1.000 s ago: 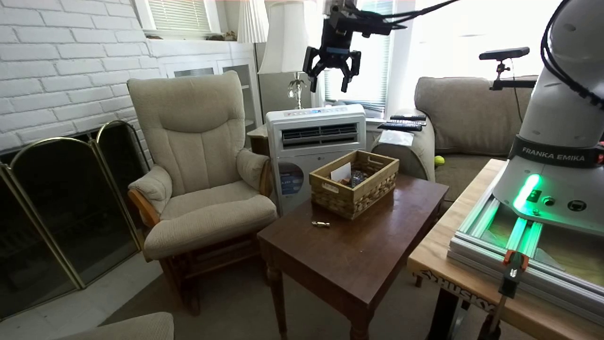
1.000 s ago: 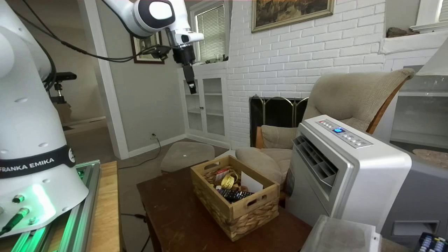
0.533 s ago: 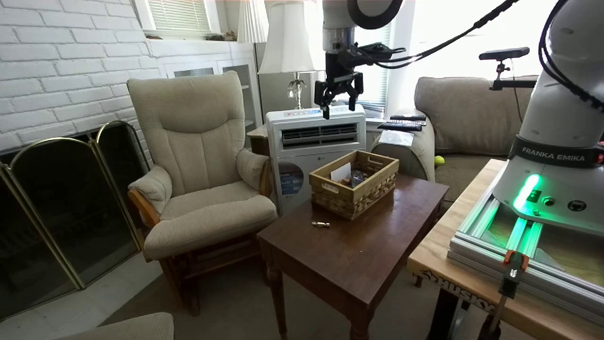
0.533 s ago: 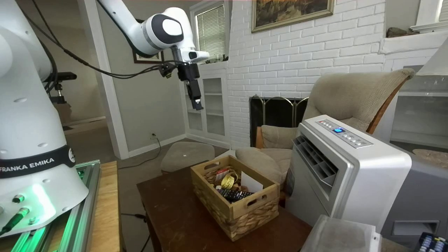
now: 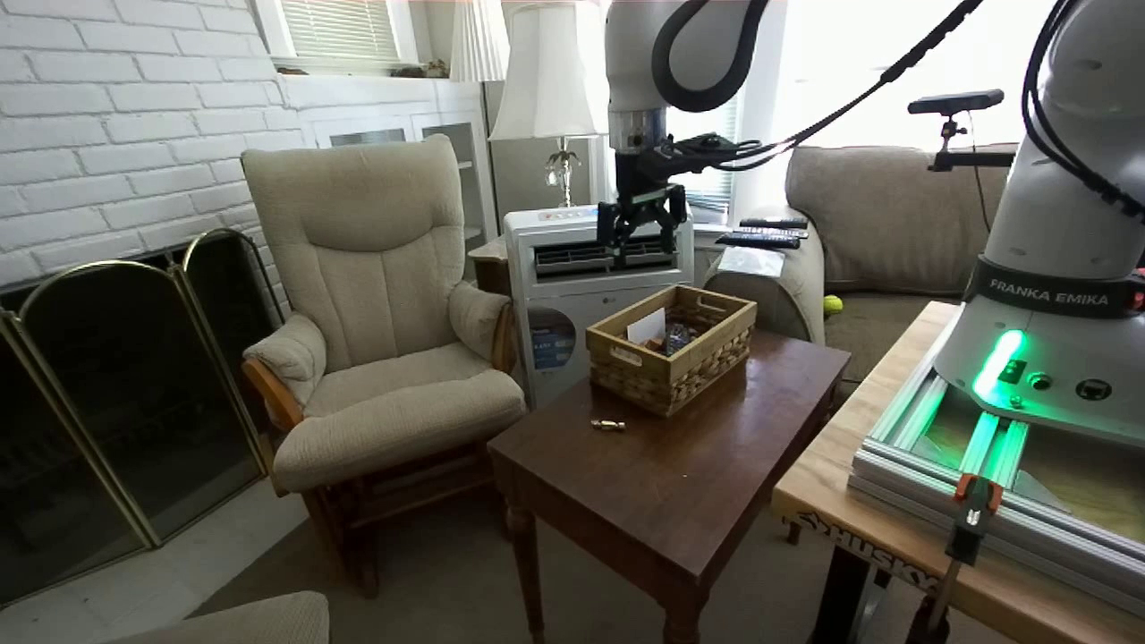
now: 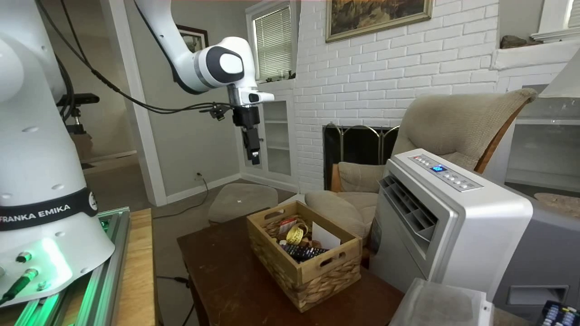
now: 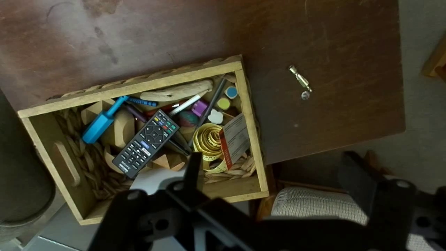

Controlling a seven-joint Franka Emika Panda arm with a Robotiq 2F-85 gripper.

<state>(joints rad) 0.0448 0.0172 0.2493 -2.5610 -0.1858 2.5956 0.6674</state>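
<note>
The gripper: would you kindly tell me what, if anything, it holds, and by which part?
Nothing is held: the gripper hangs open and empty.

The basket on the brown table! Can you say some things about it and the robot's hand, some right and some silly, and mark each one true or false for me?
1. The basket stands on the brown table. True.
2. It has a lid on. False: its top is open.
3. A black remote and a rolled tape measure are in the basket. True.
4. The tape measure is blue. False: it is yellow.
5. The hand is open. True.
6. The hand is squeezing something gold. False: it is empty, and the small gold thing lies on the table.
</note>
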